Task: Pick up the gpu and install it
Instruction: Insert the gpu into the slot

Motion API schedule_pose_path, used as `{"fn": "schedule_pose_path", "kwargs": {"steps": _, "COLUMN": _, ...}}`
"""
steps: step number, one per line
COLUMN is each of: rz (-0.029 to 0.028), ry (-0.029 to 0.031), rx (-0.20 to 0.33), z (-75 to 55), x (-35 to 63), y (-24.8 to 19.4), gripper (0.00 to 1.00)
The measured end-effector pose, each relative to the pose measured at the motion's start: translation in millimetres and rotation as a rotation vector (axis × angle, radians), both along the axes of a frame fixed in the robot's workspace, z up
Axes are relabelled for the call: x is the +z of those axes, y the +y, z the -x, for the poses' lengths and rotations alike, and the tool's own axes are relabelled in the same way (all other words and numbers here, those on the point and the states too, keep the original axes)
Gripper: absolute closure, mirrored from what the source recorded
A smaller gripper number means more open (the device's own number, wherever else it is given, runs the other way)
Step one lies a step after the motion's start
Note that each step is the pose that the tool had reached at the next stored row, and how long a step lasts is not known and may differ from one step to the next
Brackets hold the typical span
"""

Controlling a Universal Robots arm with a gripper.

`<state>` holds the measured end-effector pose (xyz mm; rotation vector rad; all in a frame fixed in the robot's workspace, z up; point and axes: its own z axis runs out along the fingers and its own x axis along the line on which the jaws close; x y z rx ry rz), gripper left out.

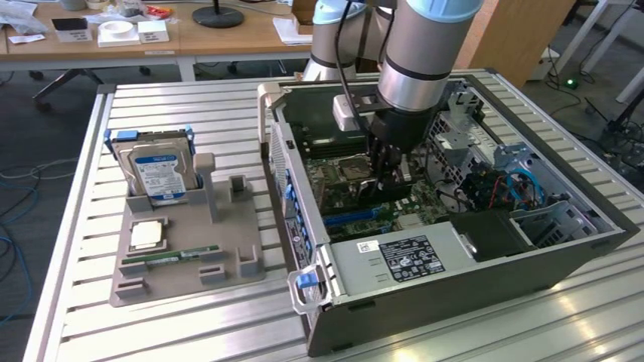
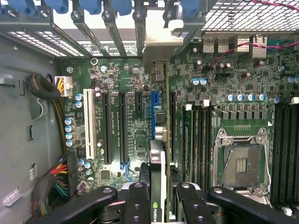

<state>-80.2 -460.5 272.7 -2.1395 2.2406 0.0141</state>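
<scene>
Nearest, on the slatted metal counter [image 1: 201,332], stands the open computer case [image 1: 453,302], with its labelled power supply [image 1: 403,260] at the near edge. Beside it, to the exterior view's left, a grey holder tray [image 1: 237,226] carries a slim green RAM stick [image 1: 171,258] and a processor chip [image 1: 148,234] at its near end. A hard drive [image 1: 156,170] with a blue-white label stands upright at its far end. Further in, over the middle of the case, the claw [image 1: 387,177] hangs from the arm and reaches down inside. It is clenched on the gpu [image 2: 157,168]. In the wrist view the card stands on edge between the black fingers [image 2: 138,200], one on each flat side, with a green logo strip showing just between them. From the claw the card runs forward across the motherboard [image 2: 126,74], and its silvery bracket [image 2: 161,39] sits at the end toward the case's slotted rear wall. The card lies along the blue expansion slot [image 2: 153,109]; whether its edge is seated there cannot be told. The bare processor socket [image 2: 243,163] is on the board to one side of the card. Farthest back stands a wooden counter [image 1: 201,34] with small items on it.
</scene>
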Motion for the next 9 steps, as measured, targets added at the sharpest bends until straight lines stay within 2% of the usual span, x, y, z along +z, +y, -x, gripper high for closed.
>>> {"fn": "schedule_pose_path", "kwargs": {"steps": 9, "rz": 0.0, "ry": 0.0, "rx": 0.0, "z": 4.9, "x": 0.0, "y": 0.0, "gripper": 0.73}}
